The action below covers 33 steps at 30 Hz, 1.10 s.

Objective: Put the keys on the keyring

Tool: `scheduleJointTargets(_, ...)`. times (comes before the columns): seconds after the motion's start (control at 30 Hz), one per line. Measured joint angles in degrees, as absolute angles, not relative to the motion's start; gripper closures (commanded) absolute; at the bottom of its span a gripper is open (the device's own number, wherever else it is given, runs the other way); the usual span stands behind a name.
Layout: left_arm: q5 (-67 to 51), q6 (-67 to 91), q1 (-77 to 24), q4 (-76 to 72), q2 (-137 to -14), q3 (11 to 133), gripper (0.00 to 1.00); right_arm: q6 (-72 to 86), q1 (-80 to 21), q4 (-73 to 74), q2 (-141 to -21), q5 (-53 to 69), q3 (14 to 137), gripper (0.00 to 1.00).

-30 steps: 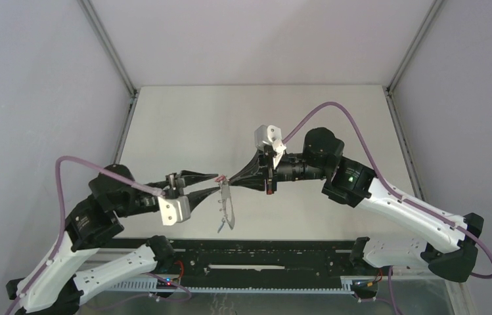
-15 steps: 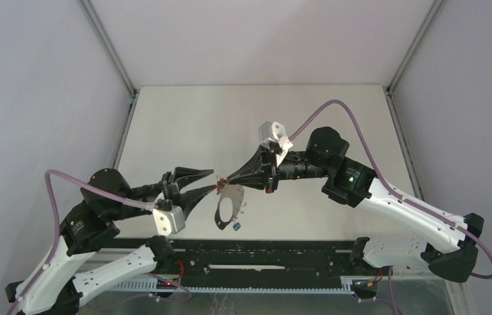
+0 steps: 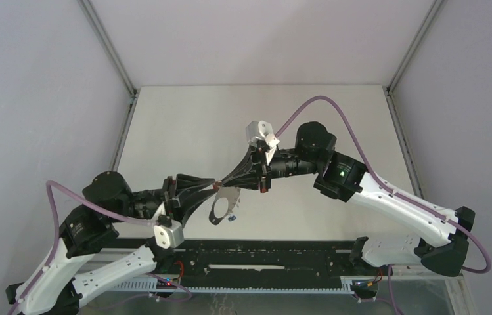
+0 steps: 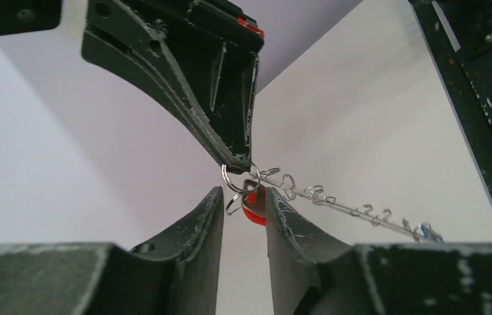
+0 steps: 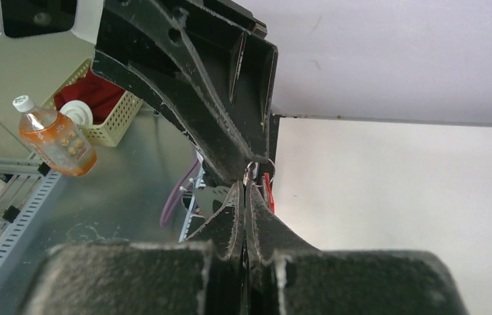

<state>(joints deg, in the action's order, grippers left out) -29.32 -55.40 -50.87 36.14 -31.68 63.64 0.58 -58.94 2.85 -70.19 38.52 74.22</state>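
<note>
Over the counter (image 3: pixel 184 125), the right end effector (image 5: pixel 244 190) is pressed together, pinching the keyring (image 3: pixel 231 197) at its rim. The left end effector (image 4: pixel 244 194) stands spread, with the red key (image 4: pixel 254 209) in the gap against one finger. The blue key (image 4: pixel 425 231) sits at the ring's far end.

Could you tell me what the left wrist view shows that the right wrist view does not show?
Only the left wrist view: the keyring seen along its length, small loops in a row, the blue key at its far end, and the gap between the fingers of the left tool. Only the right wrist view: a bottle of orange liquid and a pale basket in the background. Both: the right tool shut on the keyring, tip to tip with the left tool, and the red key there.
</note>
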Motion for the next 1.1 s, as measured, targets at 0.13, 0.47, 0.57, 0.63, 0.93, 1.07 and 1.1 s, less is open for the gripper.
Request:
scheduleJointTargets(0.13,-29.2,-58.9,-50.9,38.3,-31.7,63.4,0.73,0.5,-58.9,4.8,-70.9,39.2,75.7,1.0)
scheduleJointTargets(0.47,-29.1,-62.7,-50.9,39.5,-31.6,62.0,0.87,0.8,-58.8,5.4,-70.9,39.9,75.9,1.0)
scheduleJointTargets(0.57,-29.1,-63.3,-50.9,39.4,-31.6,61.2,0.91,1.3,-58.8,5.4,-70.9,39.7,75.9,1.0)
scheduleJointTargets(0.63,-29.1,-63.5,-50.9,38.5,-31.3,60.5,0.94,1.8,-58.8,5.3,-70.9,39.5,75.9,1.0)
scheduleJointTargets(0.93,-27.6,-62.8,-50.9,34.6,-29.7,58.8,0.74,3.0,-58.8,4.4,-70.9,38.3,75.9,1.0)
scheduleJointTargets(1.07,-27.1,-61.9,-50.9,33.9,-28.9,58.8,0.7,3.2,-58.8,4.4,-70.9,37.8,75.9,1.0)
scheduleJointTargets(1.1,-27.1,-61.7,-51.0,33.8,-28.8,58.8,0.7,3.2,-58.8,4.4,-70.9,37.8,75.9,1.0)
